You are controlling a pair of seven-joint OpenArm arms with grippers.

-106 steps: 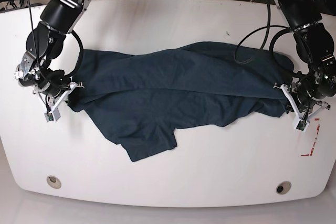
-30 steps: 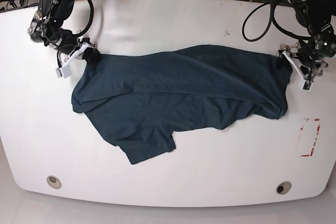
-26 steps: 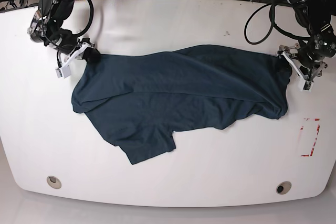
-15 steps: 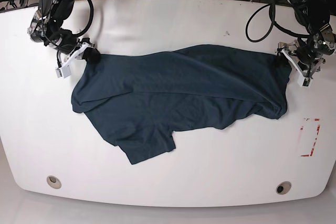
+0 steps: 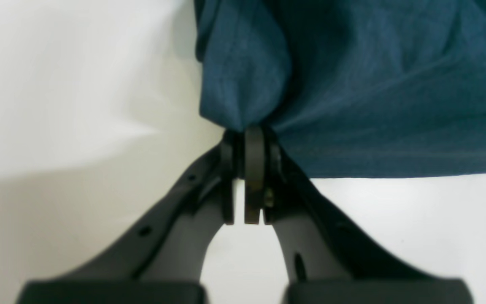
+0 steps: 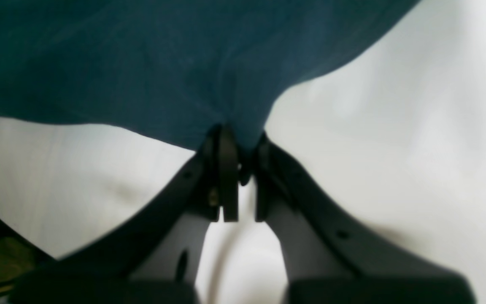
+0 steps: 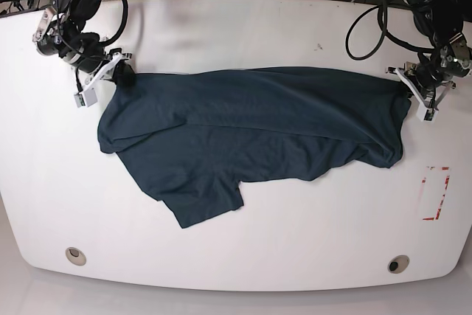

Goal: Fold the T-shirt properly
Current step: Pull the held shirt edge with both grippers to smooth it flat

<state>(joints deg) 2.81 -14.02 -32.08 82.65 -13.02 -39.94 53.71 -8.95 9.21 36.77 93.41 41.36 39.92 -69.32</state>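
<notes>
T-shirt (image 7: pixel 251 138) lies on the white table (image 7: pixel 295 27), its top edge now pulled straighter than before. Left gripper (image 5: pixel 249 139) and right gripper (image 6: pixel 236 139) each pinch a fabric corner, jaws closed.

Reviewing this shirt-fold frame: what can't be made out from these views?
- Dark navy-teal cotton T-shirt: neck opening and label marks not visible in base view, hidden in folds.
- Both wrist views: blurred, cropped to a corner of cloth.
- Left gripper, right gripper: which part of the shirt each pinches, unclear; tiny in base view.
- White table: corners cut off.
</notes>
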